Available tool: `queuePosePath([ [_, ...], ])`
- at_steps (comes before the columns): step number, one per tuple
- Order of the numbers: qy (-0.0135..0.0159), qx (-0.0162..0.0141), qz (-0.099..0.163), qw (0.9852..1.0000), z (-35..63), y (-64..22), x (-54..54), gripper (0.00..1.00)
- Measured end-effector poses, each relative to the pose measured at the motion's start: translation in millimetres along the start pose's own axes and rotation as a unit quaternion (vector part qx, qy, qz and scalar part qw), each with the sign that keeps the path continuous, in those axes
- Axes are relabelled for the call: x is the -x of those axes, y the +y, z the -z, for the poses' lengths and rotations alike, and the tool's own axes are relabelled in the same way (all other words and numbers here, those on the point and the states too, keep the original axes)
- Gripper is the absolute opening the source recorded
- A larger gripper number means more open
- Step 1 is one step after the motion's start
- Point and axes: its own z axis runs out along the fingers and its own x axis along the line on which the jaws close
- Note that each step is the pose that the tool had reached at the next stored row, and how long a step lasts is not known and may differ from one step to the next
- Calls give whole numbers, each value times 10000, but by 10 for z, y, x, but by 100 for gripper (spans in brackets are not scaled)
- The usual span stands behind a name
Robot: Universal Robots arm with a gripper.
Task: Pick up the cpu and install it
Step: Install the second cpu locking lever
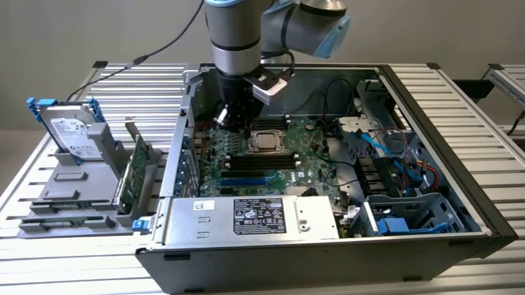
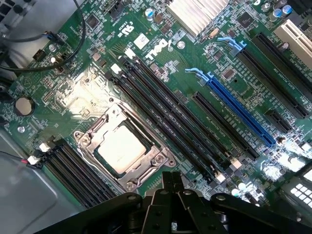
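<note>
Slatted metal table. Directly on it, an open black computer case, lying on its side. Just beside the case, toward the exterior view's left, a grey holder rack carrying a hard drive and green circuit cards.

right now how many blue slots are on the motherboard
1: a long blue slot runs diagonally among the black expansion slots on the motherboard, well away from the cpu in its socket. The gripper hides part of the board, so others may be covered.
</note>
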Motion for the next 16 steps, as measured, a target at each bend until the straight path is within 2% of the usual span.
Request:
queuePosePath([
  [3,1,11,-108,9999,22,-2,-10,11],
  [8,-4,18,-138,9999,106,12,-76,11],
  [11,-16,8,-139,9999,109,15,-80,11],
  [16,-17,8,-139,9999,109,15,-80,11],
])
